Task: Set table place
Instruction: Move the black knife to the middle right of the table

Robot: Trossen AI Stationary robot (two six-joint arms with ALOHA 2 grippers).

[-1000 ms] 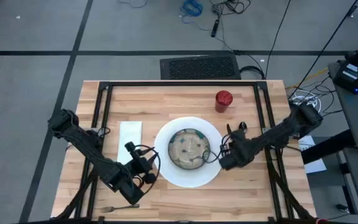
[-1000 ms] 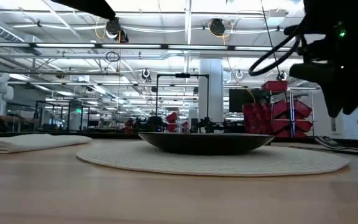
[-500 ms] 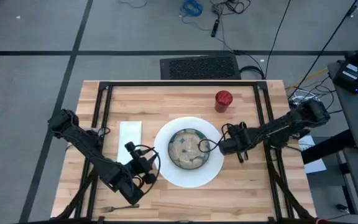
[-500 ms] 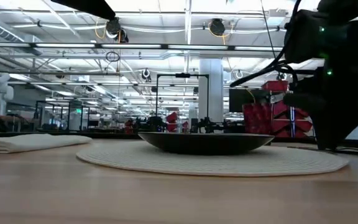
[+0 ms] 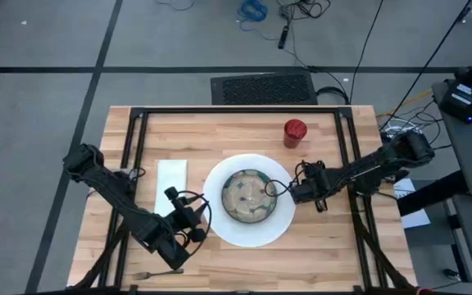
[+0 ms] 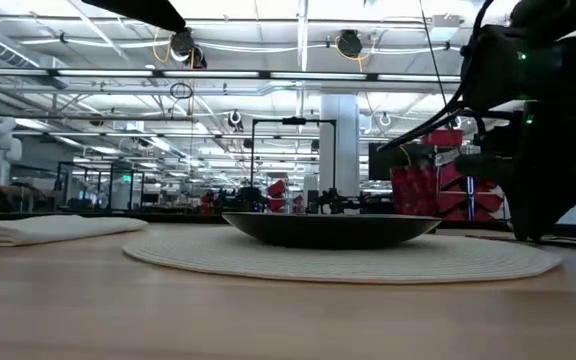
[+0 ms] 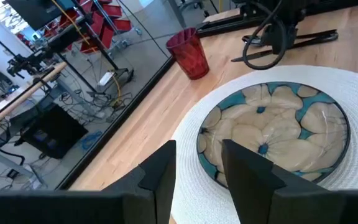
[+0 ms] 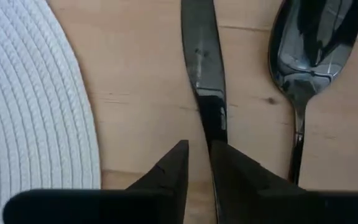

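Observation:
A teal bowl (image 5: 249, 197) with cream petals rests on a round white woven plate (image 5: 220, 229) at mid-table. To the plate's left lies a white napkin (image 5: 171, 179). A red cup (image 5: 294, 131) stands behind the plate, to its right. A dark knife (image 8: 202, 68) and spoon (image 8: 309, 43) lie side by side on the wood to the right of the plate. My right gripper (image 5: 293, 193) points down at the knife's handle, fingers nearly together. My left gripper (image 5: 192, 223) hovers open at the plate's left rim, holding nothing. My right gripper has the knife's handle (image 8: 211, 134) running in between its two fingers, which come from above, pointing down, and lie across it. The knife lies flat on the table, its blade pointing away from the fingers. The fingertips hide the contact itself.
A fork (image 5: 150, 274) lies near the table's front edge under my left arm. The black frame rails (image 5: 236, 111) run along the table's (image 5: 220, 131) sides and far edge. Bare wood shows near the front right and far left.
My right gripper has gone down to the tabletop and a little toward the far edge beside the plate's right rim, then held there. My left arm has kept still.

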